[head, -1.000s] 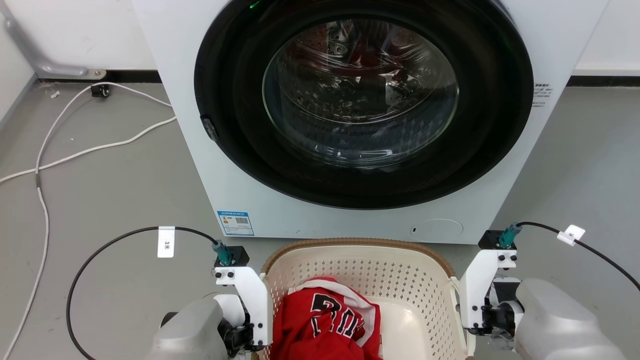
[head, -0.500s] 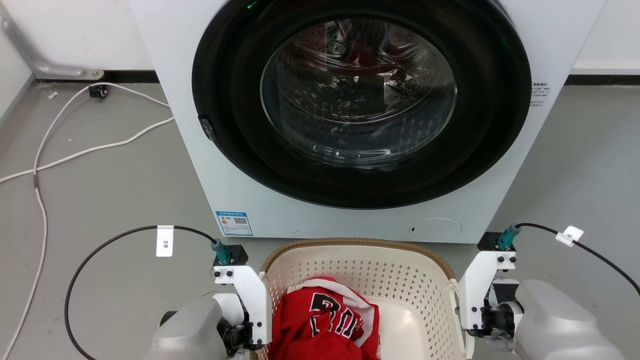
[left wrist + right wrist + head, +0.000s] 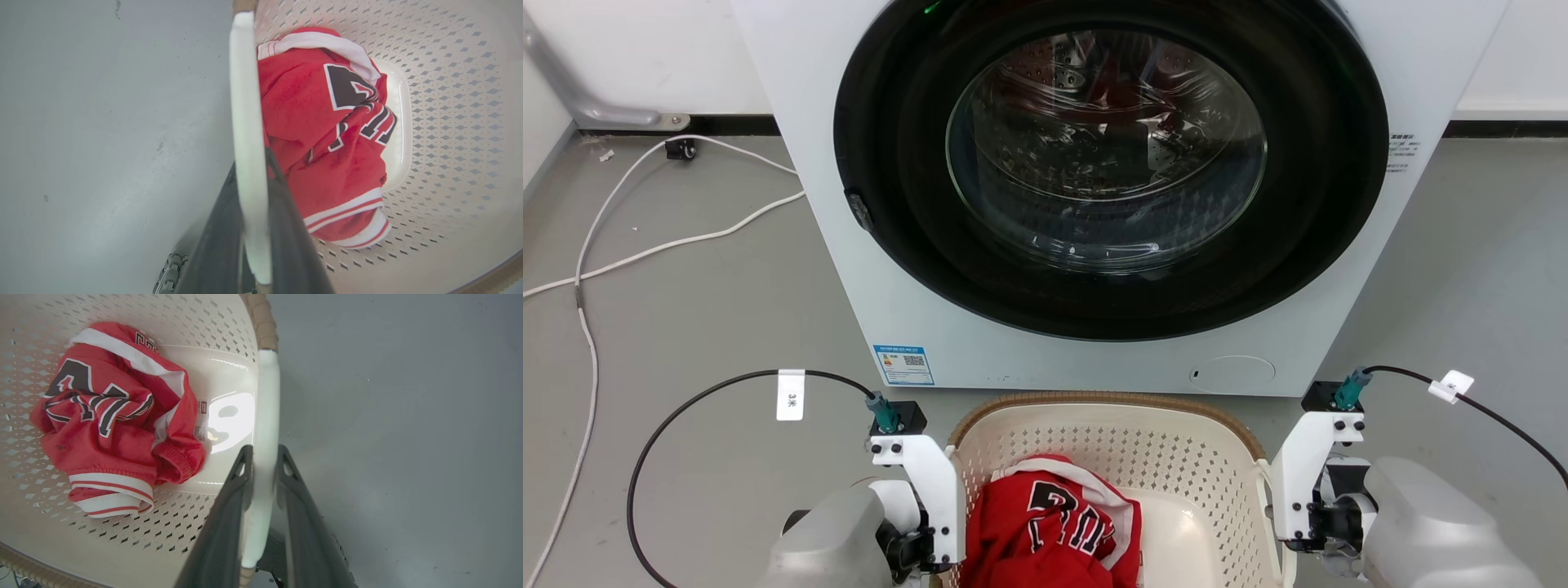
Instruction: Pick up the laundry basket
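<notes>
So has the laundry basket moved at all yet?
Cannot tell: the laundry basket sits a hair lower against the base of the washer, but the whole head view shifted too.

**Laundry corner**

A white front-loading washing machine (image 3: 915, 310) is standing on a grey floor (image 3: 703, 327), its dark round door (image 3: 1107, 155) reflecting light. White cables (image 3: 662, 246) are trailing across the floor. A black baseboard (image 3: 737, 124) is running below the white wall (image 3: 662, 49).

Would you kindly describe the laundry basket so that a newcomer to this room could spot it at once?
Find the white front-loading washer with the round dark door; the laundry basket lies before its base. It is cream-white perforated plastic with a brown woven-look rim, holds a crumpled red jersey, and its white side handles sit in the left pincer and right pincer.
</notes>
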